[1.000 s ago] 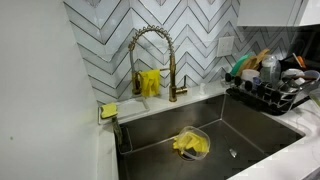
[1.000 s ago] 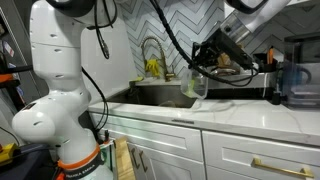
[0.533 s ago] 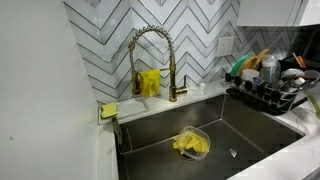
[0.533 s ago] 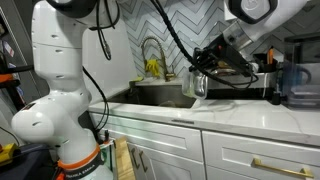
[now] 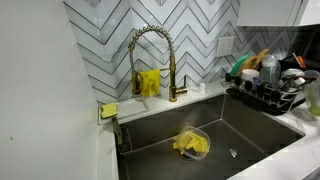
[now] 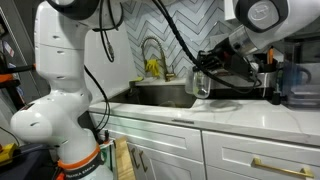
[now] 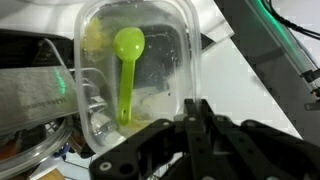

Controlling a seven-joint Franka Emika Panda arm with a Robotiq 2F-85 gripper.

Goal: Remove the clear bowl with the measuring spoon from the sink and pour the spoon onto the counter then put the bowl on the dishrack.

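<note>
My gripper (image 7: 187, 104) is shut on the rim of the clear bowl (image 7: 150, 50), which I hold up and tilted. The green measuring spoon (image 7: 126, 72) lies inside the bowl, against its wall. In an exterior view the gripper (image 6: 208, 72) holds the bowl (image 6: 199, 86) in the air above the white counter (image 6: 230, 108), to the right of the sink (image 6: 160, 93). The dishrack (image 5: 268, 95) stands on the counter right of the sink, full of dishes.
A second clear bowl with something yellow in it (image 5: 190, 144) lies in the sink basin (image 5: 160, 135). A gold faucet (image 5: 150, 55) and yellow items stand behind it. A sponge (image 5: 108, 110) sits on the sink's corner. A blender-like appliance (image 6: 293, 82) stands on the counter.
My gripper has moved the bowl a little to the right over the counter and tilted it further. The sink view has not changed.
</note>
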